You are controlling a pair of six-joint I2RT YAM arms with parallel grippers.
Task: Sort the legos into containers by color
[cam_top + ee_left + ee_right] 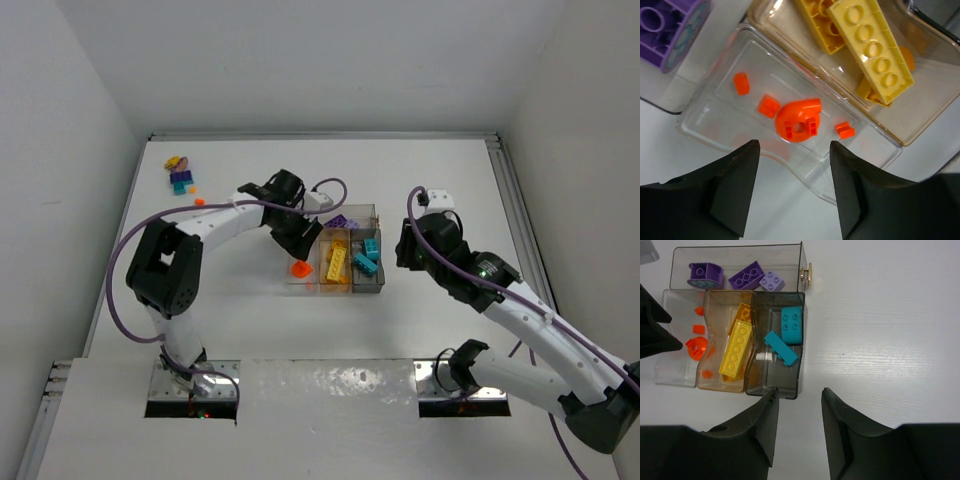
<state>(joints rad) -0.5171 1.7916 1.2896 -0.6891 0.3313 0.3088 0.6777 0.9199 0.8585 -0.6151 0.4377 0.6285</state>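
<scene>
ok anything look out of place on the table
The tray looks colour-sorted. Outside it, a small cluster of bricks and one orange piece lie loose and unsorted near the far left corner of the table, and a small gold round thing sits just outside the end of the long bin.

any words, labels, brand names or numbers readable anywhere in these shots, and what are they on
No readable text in any view.
legos: plain studs, no lettering visible.
clear tray: unmarked, no label or number.
loose pieces at the far left of the top view: too small to tell.
</scene>
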